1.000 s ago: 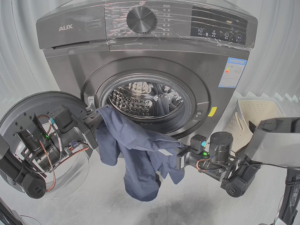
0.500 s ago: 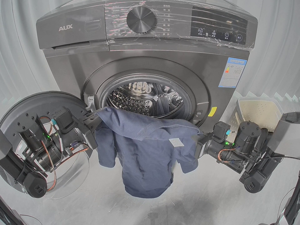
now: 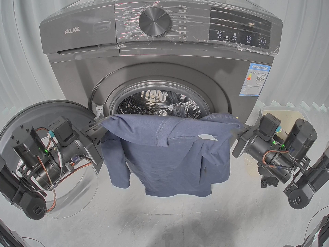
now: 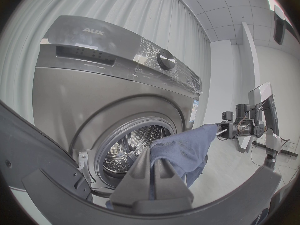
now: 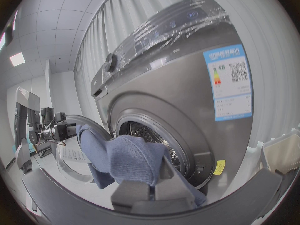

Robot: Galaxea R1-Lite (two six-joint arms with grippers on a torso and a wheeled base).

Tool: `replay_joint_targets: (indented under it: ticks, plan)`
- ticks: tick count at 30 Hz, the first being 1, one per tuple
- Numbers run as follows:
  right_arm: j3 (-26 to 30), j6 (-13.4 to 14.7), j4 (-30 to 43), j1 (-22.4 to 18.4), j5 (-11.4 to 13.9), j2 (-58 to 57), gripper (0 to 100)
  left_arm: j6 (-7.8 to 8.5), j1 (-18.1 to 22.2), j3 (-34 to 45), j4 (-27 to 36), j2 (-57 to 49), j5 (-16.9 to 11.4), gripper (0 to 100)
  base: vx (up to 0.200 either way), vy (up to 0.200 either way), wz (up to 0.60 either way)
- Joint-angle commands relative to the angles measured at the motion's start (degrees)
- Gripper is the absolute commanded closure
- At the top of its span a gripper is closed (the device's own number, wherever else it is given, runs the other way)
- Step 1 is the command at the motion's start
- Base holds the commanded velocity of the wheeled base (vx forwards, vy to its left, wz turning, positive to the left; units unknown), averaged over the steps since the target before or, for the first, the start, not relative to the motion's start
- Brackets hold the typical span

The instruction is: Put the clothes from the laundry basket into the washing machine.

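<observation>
Right claw has swung up and outward, away from the left claw. Both are clamped on the blue shirt. The shirt, slack a second ago, now hangs spread between them, with its top edge level across the drum of the washing machine, just beyond both claws. Judgement: shirt lined up for pushing in, but the hem below the claws may snag. Laundry basket stands behind the right claw

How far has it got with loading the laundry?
Done: the door is open, and a blue shirt is out of the basket. In hand: the left gripper and right gripper hold it stretched before the drum. Left: pushing it in; the drum looks bare of clothes.
</observation>
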Motion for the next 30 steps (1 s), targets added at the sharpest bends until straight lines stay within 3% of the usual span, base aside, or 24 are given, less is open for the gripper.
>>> replay_joint_targets:
  ticks: [1, 12, 16, 21, 30]
  plan:
    - [0.19, 0.06, -0.03, 0.05, 0.01, -2.53, 100, 0.01, 0.82, -0.3, -0.07, -1.13, 0.07, 100, 0.0, 0.0, 0.0]
    - [0.11, 0.06, -0.03, -0.04, 0.01, -3.14, 100, -0.26, 4.42, -0.04, 0.01, -3.42, -0.37, 100, 0.0, 0.0, 0.0]
    - [2.04, -0.38, 0.05, -2.5, 0.54, -3.58, 100, -0.26, 6.79, -0.39, 0.01, -3.33, -0.63, 100, 0.0, 0.0, 0.0]
    - [4.15, -0.65, 0.05, -2.94, 0.62, -3.32, 100, -0.52, 7.06, -0.48, 0.01, -3.33, -0.81, 100, 0.0, 0.0, 0.0]
    - [1.86, -0.65, 0.05, -3.29, 0.45, -3.41, 100, -0.7, 6.97, -0.48, 0.1, -3.42, -0.81, 100, 0.0, 0.0, 0.0]
